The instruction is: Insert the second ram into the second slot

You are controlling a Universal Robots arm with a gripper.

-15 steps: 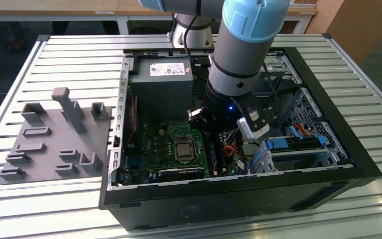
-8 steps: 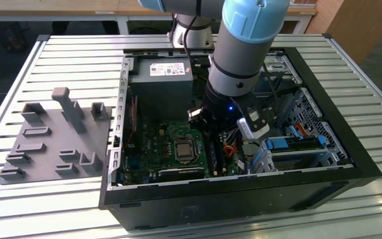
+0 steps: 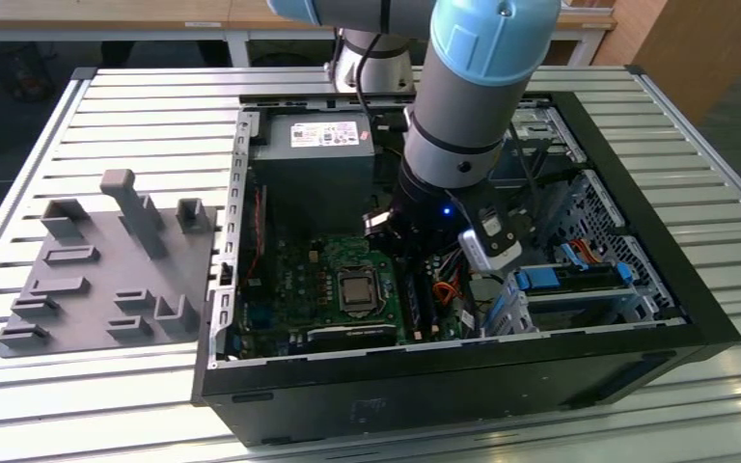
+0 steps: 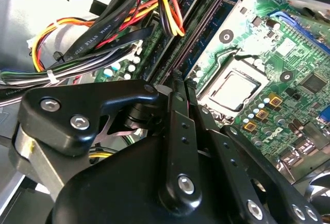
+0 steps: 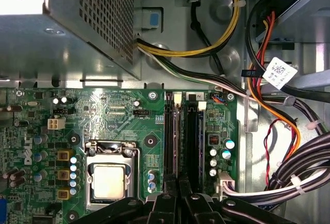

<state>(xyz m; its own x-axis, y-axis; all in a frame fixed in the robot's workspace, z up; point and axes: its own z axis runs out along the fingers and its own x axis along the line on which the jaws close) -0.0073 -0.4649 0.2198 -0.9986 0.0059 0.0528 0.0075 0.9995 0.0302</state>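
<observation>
Hard to pick out the second ram [image 5: 172,136] for certain: probably the thin, pale-edged strip lying along one of the two memory slots [image 5: 193,141] near the motherboard's [image 5: 118,115] cable-side edge, right under the gripper [image 5: 178,185]. Judged well along, at or close to seating, though cannot tell whether fully pressed home or latched. Fingers drawn together over that slot, with the arm [image 3: 474,96] reaching steeply down into the open computer case [image 3: 679,289].
</observation>
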